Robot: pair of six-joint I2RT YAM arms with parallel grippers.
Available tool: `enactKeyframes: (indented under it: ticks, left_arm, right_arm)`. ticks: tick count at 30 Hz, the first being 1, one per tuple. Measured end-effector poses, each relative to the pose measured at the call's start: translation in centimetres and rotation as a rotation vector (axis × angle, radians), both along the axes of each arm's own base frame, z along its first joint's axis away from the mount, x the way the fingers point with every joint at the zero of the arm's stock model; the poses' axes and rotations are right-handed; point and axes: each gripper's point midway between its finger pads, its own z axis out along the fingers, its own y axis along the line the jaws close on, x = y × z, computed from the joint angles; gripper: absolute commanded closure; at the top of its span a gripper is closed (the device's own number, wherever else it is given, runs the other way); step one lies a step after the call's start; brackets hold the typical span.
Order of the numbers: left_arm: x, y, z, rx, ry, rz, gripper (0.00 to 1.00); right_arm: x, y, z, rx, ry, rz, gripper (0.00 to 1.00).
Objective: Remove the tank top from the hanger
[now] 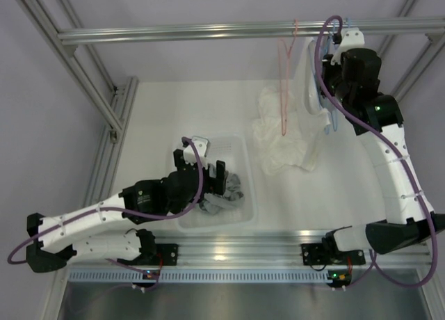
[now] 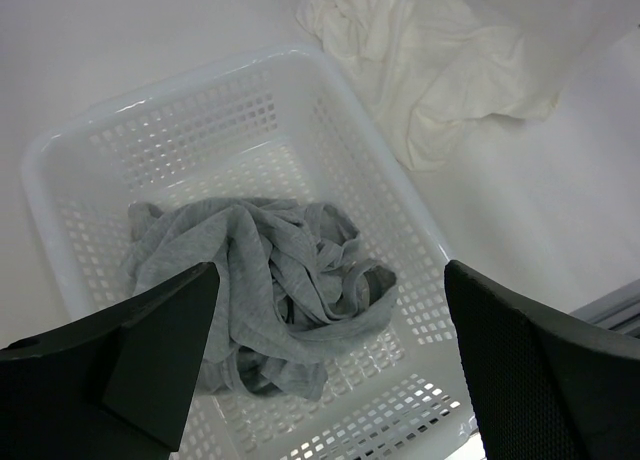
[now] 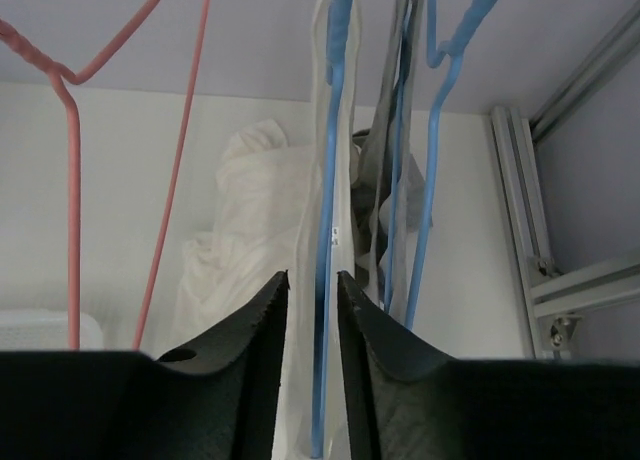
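A white tank top (image 1: 311, 90) hangs on a blue hanger (image 1: 332, 122) from the top rail at the back right. My right gripper (image 1: 323, 90) is raised at it. In the right wrist view the jaws (image 3: 312, 275) stand narrowly apart, with the white fabric (image 3: 303, 310) and the blue hanger wire (image 3: 325, 180) between them. My left gripper (image 1: 201, 168) is open and empty over a white basket (image 1: 236, 142). It hovers above a grey garment (image 2: 260, 270) in that basket (image 2: 200, 85).
An empty pink hanger (image 1: 284, 90) hangs left of the blue one, also in the right wrist view (image 3: 70, 180). A crumpled white garment (image 1: 281, 142) lies on the table below. A second blue hanger (image 3: 435, 180) with grey cloth hangs to the right. Frame posts (image 3: 515, 210) stand close.
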Motion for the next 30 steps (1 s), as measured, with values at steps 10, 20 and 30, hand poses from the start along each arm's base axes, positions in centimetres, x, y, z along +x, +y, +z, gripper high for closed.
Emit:
enactKeyframes:
  ticks: [10, 20, 30]
  left_arm:
    - [-0.1, 0.5, 0.4, 0.001, -0.016, -0.009, 0.01]
    - [-0.1, 0.5, 0.2, 0.014, -0.016, -0.011, 0.01]
    - [-0.1, 0.5, 0.1, 0.016, -0.015, -0.01, 0.01]
  right_arm:
    - [0.9, 0.1, -1.4, -0.02, 0.037, -0.001, 0.87]
    - [0.8, 0.2, -1.6, -0.002, 0.031, -0.004, 1.0]
    - [-0.3, -0.2, 0.1, 0.104, -0.175, 0.0, 1.0]
